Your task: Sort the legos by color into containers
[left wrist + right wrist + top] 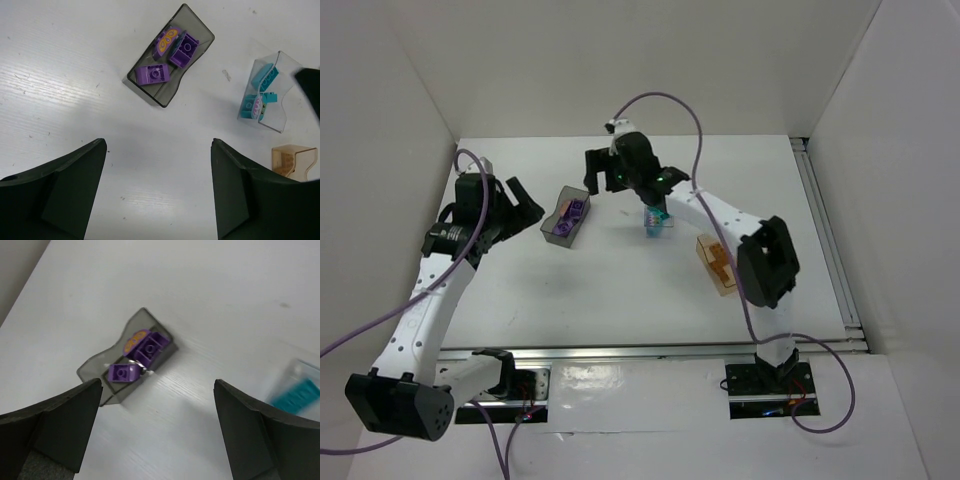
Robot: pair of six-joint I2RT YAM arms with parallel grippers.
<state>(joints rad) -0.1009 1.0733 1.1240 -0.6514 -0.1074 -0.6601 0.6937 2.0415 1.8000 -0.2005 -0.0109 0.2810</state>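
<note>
Purple legos (155,75) in grey bin (159,96); L end effector (159,185), R end effector (157,425) wide apart, empty.

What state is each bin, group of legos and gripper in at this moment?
dark grey bin: upright, holds the purple legos.
clear bin: upright, holds the teal legos.
orange bin: upright, holds the orange legos.
left gripper: fingers open, holding nothing.
right gripper: fingers open, holding nothing.
</note>
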